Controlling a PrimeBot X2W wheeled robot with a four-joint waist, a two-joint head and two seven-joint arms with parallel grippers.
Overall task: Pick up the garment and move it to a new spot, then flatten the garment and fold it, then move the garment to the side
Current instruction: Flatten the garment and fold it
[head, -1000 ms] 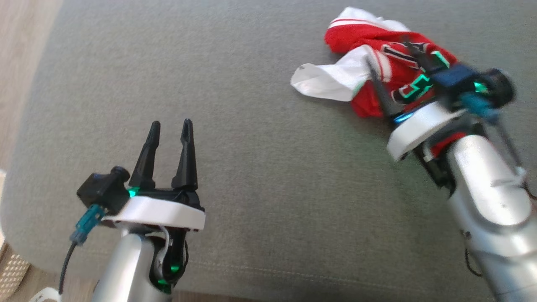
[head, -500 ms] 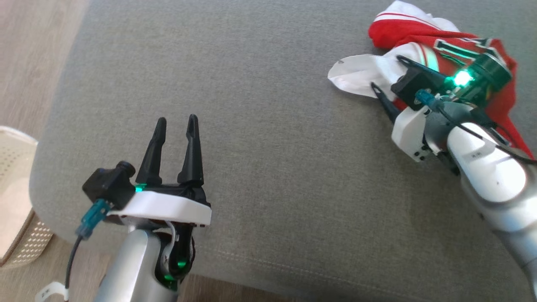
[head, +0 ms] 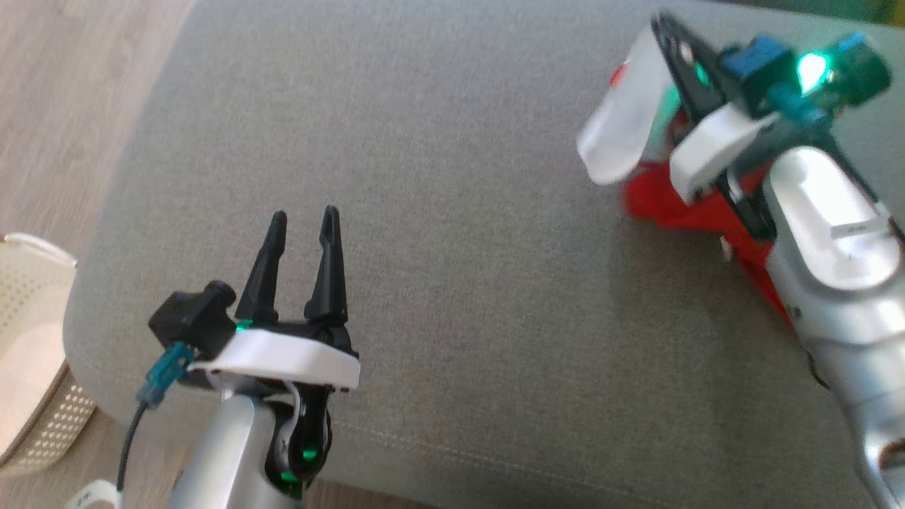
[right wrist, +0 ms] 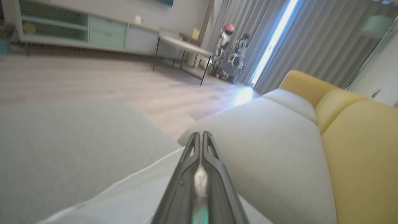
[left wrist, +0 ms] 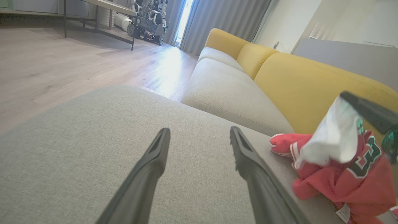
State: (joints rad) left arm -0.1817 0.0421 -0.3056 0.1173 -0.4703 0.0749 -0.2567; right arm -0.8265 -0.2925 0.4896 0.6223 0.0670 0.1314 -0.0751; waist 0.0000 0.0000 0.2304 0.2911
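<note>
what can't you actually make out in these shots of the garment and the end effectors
- Head view: most of the garment is hidden behind the right end effector, and it is blurred.
- Right wrist view: how much cloth the shut fingers pinch is lost to blur.
- Left wrist view: the garment's print is partly covered by a white fold and cut by the right edge.
- Head view: the basket is cut by the left edge; contents unseen.

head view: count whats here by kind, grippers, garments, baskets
grippers: 2 (left gripper open, right gripper shut on the garment)
garments: 1 (red and white garment)
baskets: 1 (cream basket, lower left)
total: 4
</note>
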